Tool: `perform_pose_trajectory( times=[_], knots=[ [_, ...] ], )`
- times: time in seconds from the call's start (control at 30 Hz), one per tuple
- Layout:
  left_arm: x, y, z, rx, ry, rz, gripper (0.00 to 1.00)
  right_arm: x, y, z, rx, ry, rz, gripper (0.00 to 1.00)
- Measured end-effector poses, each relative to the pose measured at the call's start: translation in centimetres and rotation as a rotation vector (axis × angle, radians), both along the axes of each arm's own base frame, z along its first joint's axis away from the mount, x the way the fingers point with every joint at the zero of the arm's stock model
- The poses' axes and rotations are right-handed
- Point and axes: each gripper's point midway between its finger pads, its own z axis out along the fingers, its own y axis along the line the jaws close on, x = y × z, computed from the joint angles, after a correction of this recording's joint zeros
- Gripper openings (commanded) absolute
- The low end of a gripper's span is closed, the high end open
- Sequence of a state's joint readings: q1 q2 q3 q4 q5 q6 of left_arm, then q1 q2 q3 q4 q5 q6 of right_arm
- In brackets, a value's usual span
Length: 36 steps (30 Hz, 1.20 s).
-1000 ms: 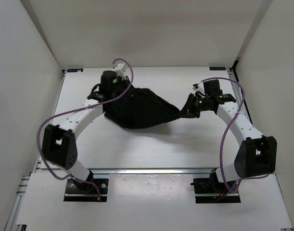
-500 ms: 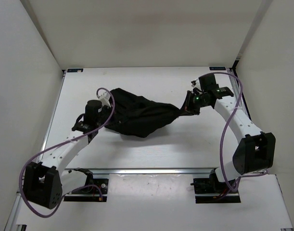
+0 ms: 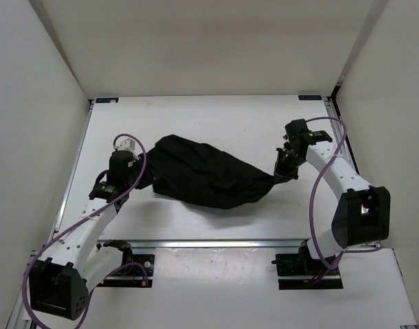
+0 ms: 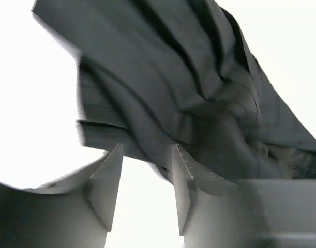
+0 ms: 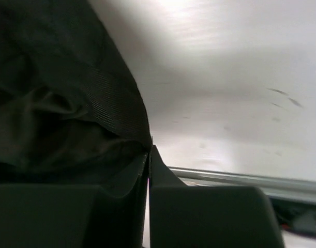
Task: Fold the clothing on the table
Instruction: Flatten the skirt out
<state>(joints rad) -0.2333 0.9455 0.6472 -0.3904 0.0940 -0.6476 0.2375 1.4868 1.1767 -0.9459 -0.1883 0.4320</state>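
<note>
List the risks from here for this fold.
1. The left gripper is open, nothing between its fingers, so that end of the clothing is loose and may slump out of shape.
2. The right gripper is shut on only a thin edge; a pull could slip it free or drag the bunched heap across the table.

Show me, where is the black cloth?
In the top view the clothing sits centrally, between the left gripper and the right gripper, which pinches its right end.

Left arm point(image 3: 82, 229) and right arm point(image 3: 336, 171): white tubular links, black joint housings. A purple cable point(image 3: 313, 212) loops alongside each. Base plates point(image 3: 123, 266): black. Left gripper point(image 4: 147, 148) fingers point(image 4: 108, 181): grey, wedge-shaped.
</note>
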Motion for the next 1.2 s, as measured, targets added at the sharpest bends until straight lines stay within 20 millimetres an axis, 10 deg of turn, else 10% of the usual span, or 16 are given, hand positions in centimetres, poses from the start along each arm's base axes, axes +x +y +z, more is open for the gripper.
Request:
perform_pose_trajectory(
  times=[0.2, 0.5, 0.63, 0.8, 0.9, 1.07, 1.2],
  knots=[
    [0.0, -0.2, 0.1, -0.01, -0.006, -0.02, 0.51, -1.1, -1.7, -0.9, -0.116, 0.026, 0.019, 0.0],
    [0.4, -1.8, -1.2, -0.063, 0.038, -0.059, 0.52, -0.5, 1.7, 1.1, -0.048, -0.034, 0.157, 0.0],
    [0.5, -3.5, -2.2, -0.07, 0.071, -0.108, 0.51, 3.6, 5.5, 5.6, -0.016, -0.187, 0.252, 0.0],
    [1.6, -4.9, -2.3, -0.063, 0.099, -0.141, 0.51, 16.8, 14.0, 16.3, 0.127, -0.573, 0.307, 0.0],
    [2.6, -5.2, -1.1, -0.048, 0.066, -0.149, 0.51, 19.4, 15.8, 21.6, 0.191, -0.753, 0.309, 0.0],
    [2.6, -5.6, -0.8, -0.041, 0.048, -0.161, 0.51, 15.4, 15.5, 27.6, 0.222, -0.901, 0.352, 0.0],
    [2.1, -5.7, -1.8, -0.041, 0.063, -0.165, 0.51, 8.6, 14.6, 23.1, 0.184, -0.796, 0.4, 0.0]
  ],
)
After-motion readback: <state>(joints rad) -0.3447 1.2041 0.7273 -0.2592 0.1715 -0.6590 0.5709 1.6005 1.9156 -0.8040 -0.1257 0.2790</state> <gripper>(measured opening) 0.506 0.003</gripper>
